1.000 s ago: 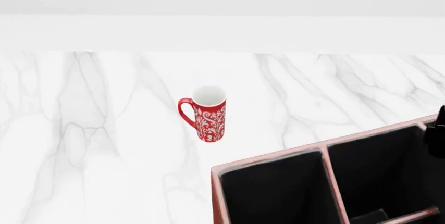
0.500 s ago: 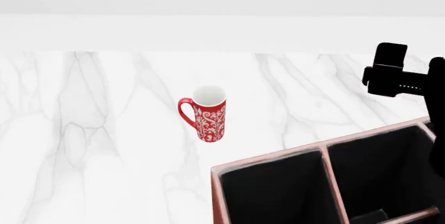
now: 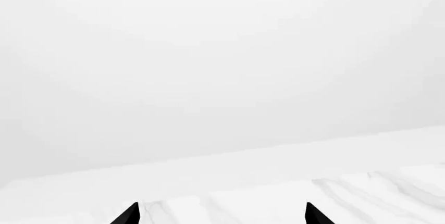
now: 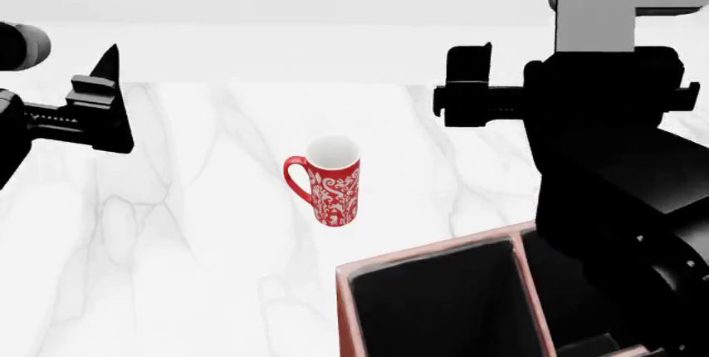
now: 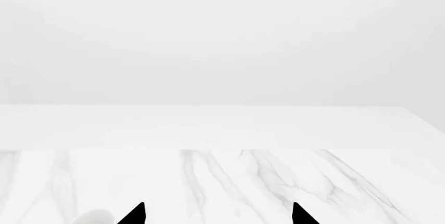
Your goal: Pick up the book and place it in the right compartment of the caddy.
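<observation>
My left end effector [image 4: 105, 104] and right end effector [image 4: 471, 83] both hover open and empty above the worktop [image 4: 199, 232]. One red mug [image 4: 325, 180] stands between them; one caddy [image 4: 432, 303] sits nearest me. I cannot see the book.

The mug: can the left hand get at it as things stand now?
Probably yes. The left hand hangs open above the table, and bare marble lies between it and the upright mug. The caddy stands nearer the robot, out of that path.
</observation>
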Available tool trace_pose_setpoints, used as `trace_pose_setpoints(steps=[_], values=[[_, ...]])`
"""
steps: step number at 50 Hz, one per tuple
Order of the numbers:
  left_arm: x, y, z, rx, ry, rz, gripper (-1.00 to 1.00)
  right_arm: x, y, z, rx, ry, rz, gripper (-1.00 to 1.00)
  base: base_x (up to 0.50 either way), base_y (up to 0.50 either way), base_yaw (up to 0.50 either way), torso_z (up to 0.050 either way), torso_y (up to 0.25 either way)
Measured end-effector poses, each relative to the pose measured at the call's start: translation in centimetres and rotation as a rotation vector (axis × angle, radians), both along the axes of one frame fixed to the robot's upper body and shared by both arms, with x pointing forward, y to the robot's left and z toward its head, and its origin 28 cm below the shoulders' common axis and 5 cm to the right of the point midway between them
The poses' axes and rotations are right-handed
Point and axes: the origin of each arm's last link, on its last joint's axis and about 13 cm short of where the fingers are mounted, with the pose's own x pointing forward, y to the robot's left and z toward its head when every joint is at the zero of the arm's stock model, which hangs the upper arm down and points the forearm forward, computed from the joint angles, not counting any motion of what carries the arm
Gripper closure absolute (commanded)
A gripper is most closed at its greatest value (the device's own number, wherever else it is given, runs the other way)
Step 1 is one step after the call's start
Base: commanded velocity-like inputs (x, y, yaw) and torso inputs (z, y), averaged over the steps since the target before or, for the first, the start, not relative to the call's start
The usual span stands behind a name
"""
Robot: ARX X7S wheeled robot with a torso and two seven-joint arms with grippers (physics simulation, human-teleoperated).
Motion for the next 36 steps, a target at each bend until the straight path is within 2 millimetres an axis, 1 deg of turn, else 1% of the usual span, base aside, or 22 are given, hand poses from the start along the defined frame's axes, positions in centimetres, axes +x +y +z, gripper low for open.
trace_pose_setpoints(steps=[7,15,36], values=[[1.0,-1.0,0.8,0.019,-0.014,-0.03,-1.0,-0.1,1.2,0.2,0.0,-0.015,0.048,-1.0,0.0,0.0,0.0,0.0,0.0],[1.7,-1.8,1.6,0.036,-0.027,-0.053,-1.0,-0.4,2.2,0.6,0.005,-0.029,0.099,-1.0,0.0,0.0,0.0,0.0,0.0],[2.2,-2.9,2.6,0.06,-0.05,-0.09,-1.0,-0.9,3.5,1.2,0.012,-0.047,0.17,-1.0,0.0,0.0,0.0,0.0,0.0]])
